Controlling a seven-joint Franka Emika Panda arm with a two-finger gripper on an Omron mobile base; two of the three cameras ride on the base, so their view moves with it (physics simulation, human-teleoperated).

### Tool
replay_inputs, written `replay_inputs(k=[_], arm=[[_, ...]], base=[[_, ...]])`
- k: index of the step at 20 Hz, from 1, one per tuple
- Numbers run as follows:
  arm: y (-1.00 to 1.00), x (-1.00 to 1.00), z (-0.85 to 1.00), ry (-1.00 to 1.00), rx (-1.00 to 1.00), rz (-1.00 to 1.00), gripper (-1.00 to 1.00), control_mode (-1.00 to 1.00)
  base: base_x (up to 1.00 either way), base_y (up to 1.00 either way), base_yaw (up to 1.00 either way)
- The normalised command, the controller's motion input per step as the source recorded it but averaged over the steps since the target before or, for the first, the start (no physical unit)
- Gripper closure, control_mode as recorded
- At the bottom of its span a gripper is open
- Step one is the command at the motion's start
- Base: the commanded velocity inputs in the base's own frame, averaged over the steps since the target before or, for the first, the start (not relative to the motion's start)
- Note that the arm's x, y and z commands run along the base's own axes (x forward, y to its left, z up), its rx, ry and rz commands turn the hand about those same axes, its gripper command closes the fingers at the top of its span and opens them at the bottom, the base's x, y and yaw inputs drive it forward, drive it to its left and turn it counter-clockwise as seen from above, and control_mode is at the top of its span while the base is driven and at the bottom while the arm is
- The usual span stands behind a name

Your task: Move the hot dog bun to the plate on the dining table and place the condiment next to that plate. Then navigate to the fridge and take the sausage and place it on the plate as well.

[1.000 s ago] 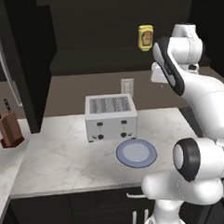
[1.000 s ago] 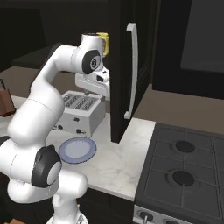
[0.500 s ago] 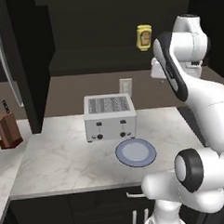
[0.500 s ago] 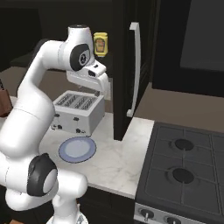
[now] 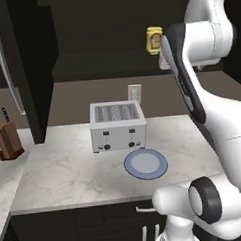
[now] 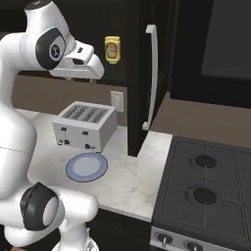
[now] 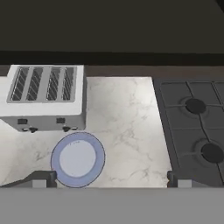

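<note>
The condiment floats high against the dark cabinets beside the raised arm, well above the counter. The arm has lifted since a second ago, so the reach isn't lined up yet. The fingers stay spread wide, holding nothing. Nearest is a blue-grey plate, then the toaster. The hand view adds the stove; the left view adds a knife block.

surface: white-grey marble, running along the brown wall
toaster: silver, four slots, at the back near the wall outlet
blue-grey plate: flat on the marble, just in front of the toaster
knife block: brown, far left
condiment: yellow bottle, high up against the dark cabinets, beside the arm
</note>
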Motion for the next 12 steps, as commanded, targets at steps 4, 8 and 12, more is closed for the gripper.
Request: replay_inputs(k=[4,8,12], arm=[[0.39,0.50,0.57,-0.21,-0.19,0.15,-1.00,-1.00],[0.34,0.85,0.34,-0.20,-0.19,0.04,-1.00,-1.00],[0.09,0.79,0.22,-0.27,-0.15,0.00,-1.00,-1.00]], base=[[0.00,0.00,0.00],[0.00,0.00,0.00],[0.00,0.00,0.00]])
